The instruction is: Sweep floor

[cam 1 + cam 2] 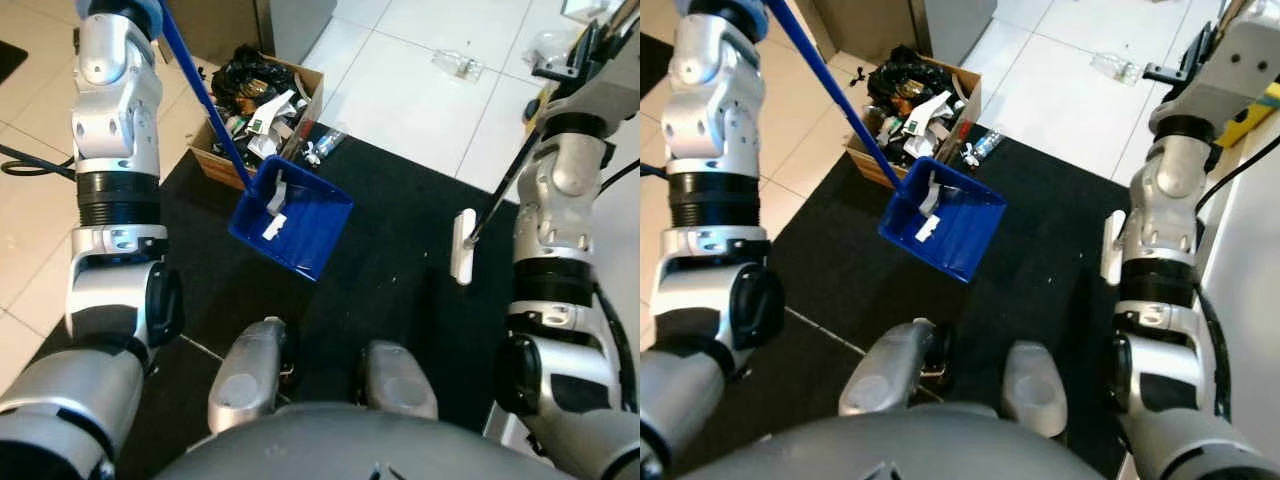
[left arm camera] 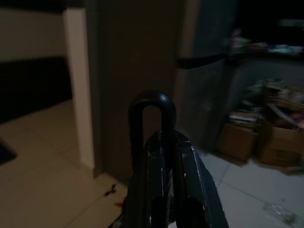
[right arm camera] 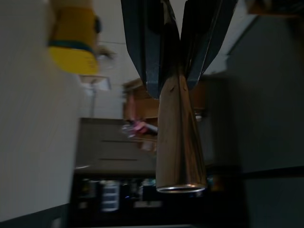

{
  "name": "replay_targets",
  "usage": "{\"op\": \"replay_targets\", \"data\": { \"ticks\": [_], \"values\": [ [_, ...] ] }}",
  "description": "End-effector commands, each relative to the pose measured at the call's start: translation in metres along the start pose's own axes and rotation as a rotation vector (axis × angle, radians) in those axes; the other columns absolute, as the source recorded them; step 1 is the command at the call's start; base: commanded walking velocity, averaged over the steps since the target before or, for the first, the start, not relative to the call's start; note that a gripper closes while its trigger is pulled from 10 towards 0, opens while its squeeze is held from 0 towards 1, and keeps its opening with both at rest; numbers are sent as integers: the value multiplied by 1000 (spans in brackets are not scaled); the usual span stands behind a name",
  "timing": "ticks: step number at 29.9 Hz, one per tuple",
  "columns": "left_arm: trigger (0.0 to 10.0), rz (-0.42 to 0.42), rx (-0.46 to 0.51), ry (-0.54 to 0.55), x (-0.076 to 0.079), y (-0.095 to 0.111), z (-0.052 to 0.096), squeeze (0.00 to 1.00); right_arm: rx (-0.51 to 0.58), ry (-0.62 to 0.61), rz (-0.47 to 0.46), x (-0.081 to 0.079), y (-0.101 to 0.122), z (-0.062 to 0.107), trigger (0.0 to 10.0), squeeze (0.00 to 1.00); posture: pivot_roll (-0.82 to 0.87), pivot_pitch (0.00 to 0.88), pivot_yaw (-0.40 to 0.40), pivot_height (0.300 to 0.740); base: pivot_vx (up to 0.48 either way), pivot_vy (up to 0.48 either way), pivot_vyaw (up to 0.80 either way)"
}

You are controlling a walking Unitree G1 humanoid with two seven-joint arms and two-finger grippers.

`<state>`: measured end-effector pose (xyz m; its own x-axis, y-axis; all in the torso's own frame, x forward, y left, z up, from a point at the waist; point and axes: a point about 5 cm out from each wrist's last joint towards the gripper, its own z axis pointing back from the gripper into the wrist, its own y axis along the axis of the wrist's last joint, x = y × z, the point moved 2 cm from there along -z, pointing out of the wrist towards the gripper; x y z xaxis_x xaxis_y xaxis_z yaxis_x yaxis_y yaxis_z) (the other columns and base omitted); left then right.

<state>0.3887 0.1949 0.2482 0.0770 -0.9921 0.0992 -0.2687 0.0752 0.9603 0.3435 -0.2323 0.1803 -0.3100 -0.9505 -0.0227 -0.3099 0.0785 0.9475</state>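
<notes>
A black mat lies on a floor of pale tiles. In the left eye view a blue dustpan is held above the mat with white scraps inside it. Its long blue handle rises toward the left arm. Just behind the dustpan stands a cardboard box full of rubbish. Well to the right of the dustpan, the white broom head hangs above the mat, on a dark stick.

In the left wrist view the left gripper is closed around a dark loop.

In the right wrist view the right gripper clamps the metal stick.
</notes>
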Motion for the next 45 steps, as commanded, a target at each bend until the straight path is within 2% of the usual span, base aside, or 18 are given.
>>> {"op": "replay_targets", "data": {
  "ticks": [1, 19, 24, 36, 45],
  "values": [
    [10000, -15, 45, -11, 2, 10, -1, 0, 19, -15, 3, 6, 4, -1, 10000, 0, 48, 0, 50, 740, 472, 0, 0],
    [10000, -6, 58, -18, 3, 15, -3, 0, 5, -17, -9, 6, 2, -1, 10000, 0, 49, 0, 46, 740, 472, 0, 0],
    [10000, 6, 81, -48, 10, 23, -8, 0, -1, -19, -19, 5, 0, -1, 10000, 0, 44, 0, 49, 740, 472, 0, -650],
    [10000, 14, 88, -78, 18, 26, -10, 0, 0, -27, -19, 7, 0, -1, 10000, 0, 36, 0, 53, 740, 472, 0, -777],
    [10000, 14, 90, -80, 18, 26, -10, 0, 3, -20, -15, 6, 1, -2, 10000, 0, 41, 0, 49, 740, 472, 0, 0]
  ]
}}
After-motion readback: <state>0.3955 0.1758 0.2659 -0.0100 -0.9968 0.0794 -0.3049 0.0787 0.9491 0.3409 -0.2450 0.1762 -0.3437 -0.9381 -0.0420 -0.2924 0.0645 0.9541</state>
